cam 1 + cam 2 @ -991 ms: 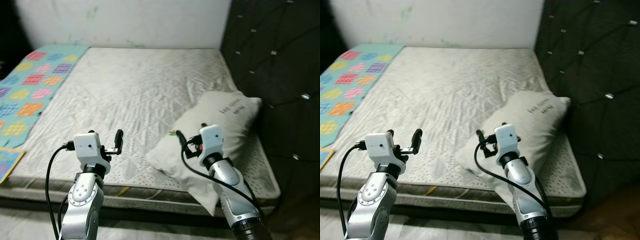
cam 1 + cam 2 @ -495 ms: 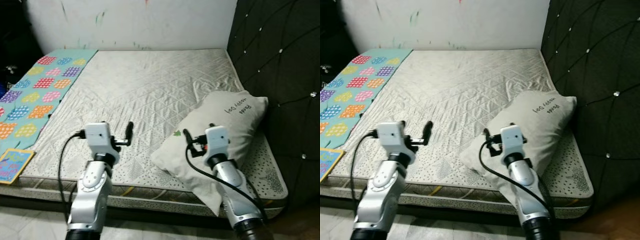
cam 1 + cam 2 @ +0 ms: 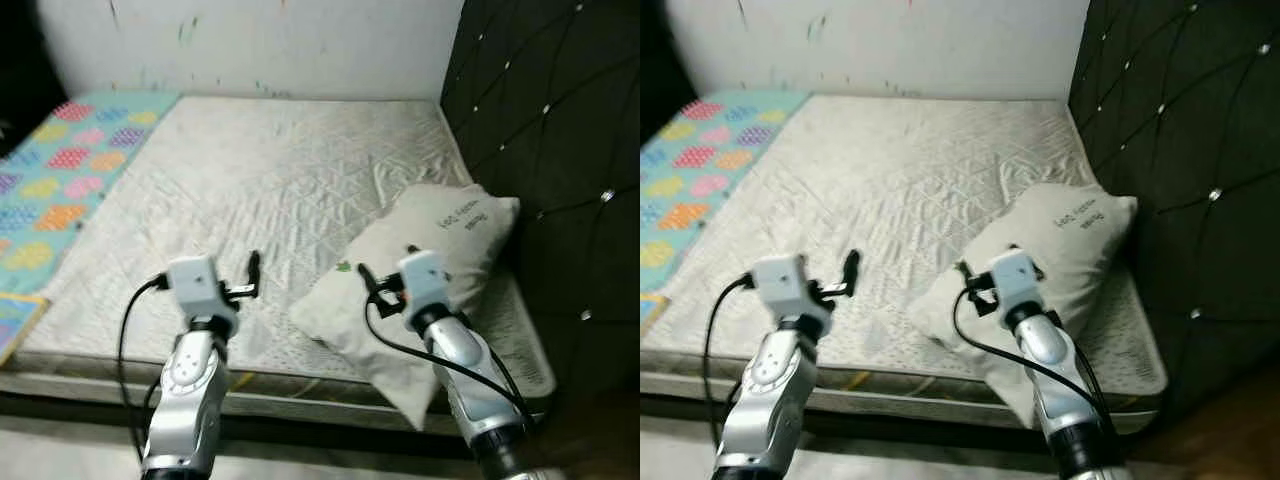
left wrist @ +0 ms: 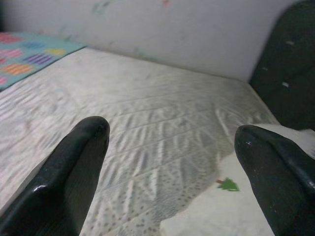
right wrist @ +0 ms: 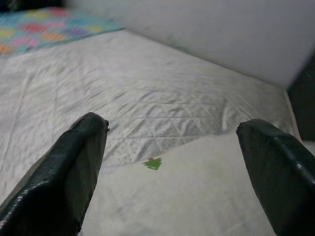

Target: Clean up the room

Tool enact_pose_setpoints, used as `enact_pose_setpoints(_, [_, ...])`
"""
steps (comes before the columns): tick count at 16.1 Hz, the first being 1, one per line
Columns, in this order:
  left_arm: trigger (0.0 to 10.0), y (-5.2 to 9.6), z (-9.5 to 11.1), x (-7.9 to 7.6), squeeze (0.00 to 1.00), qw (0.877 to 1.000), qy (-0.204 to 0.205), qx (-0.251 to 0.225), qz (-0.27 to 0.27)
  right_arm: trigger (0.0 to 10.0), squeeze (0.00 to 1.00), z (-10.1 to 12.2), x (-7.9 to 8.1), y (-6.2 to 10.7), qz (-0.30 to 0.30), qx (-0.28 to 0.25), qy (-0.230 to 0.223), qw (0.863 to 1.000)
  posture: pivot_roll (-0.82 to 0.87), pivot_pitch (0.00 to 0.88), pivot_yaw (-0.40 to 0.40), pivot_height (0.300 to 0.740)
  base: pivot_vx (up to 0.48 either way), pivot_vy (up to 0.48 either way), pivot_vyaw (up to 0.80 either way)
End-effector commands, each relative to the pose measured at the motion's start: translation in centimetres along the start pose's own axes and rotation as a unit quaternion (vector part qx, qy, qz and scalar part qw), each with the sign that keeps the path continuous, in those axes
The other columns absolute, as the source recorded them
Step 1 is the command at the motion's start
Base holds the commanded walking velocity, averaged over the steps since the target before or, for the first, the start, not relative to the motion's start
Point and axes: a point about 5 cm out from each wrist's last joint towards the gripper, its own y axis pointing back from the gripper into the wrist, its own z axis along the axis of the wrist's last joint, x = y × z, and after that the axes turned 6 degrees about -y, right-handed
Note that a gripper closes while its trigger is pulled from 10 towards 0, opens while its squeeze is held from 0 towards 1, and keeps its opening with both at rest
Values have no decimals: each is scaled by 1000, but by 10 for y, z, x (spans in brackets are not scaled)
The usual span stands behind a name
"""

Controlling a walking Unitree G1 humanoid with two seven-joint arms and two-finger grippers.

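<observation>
Bare quilted mattress dead ahead, white pillow lying on its right side, up against dark tufted headboard. Pillow has tiny green tree print near corner. Right gripper hovering just over pillow's near end, fingers spread wide, holding nothing. Left gripper over mattress front edge, left of pillow, also wide open and empty. Colourful patterned blanket along mattress's far left side. Whitish wall behind bed.
</observation>
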Motion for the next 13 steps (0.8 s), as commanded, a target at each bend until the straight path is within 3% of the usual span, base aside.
enact_pose_setpoints(1, [10000, 4, -3, -4, 0, 1000, 16, 2, 17, 10000, 0, 3, 2, -2, 19, -4, 13, 1000, -111, 0, -58, 740, 0, 0, 0])
enact_pose_setpoints(5, [10000, 6, -1, 10, 0, 999, 6, -3, 34, 10000, 0, 6, 14, -12, 30, -9, 3, 1000, -72, 0, -72, 740, 0, 0, 0])
enact_pose_setpoints(7, [10000, 0, 8, 18, 0, 999, -9, -15, 34, 10000, 0, 9, 22, -16, 40, -22, 3, 999, -77, 0, -14, 740, 0, 0, 0])
enact_pose_setpoints(8, [10000, -1, 6, 19, 0, 999, -10, -13, 34, 10000, 0, 5, 20, -16, 36, -17, 9, 999, -85, 0, 0, 740, 0, 0, 0])
enact_pose_setpoints(10, [10000, -4, 7, 11, 0, 1000, -15, -15, 6, 10000, 0, -5, -2, -6, -37, 1, -47, 998, -135, 0, 16, 740, 0, 0, 0])
enact_pose_setpoints(13, [10000, -2, -4, 7, 0, 1000, -13, 1, -2, 10000, 0, -14, -7, 9, -35, 7, -21, 999, -175, 0, 44, 740, 0, 0, 0])
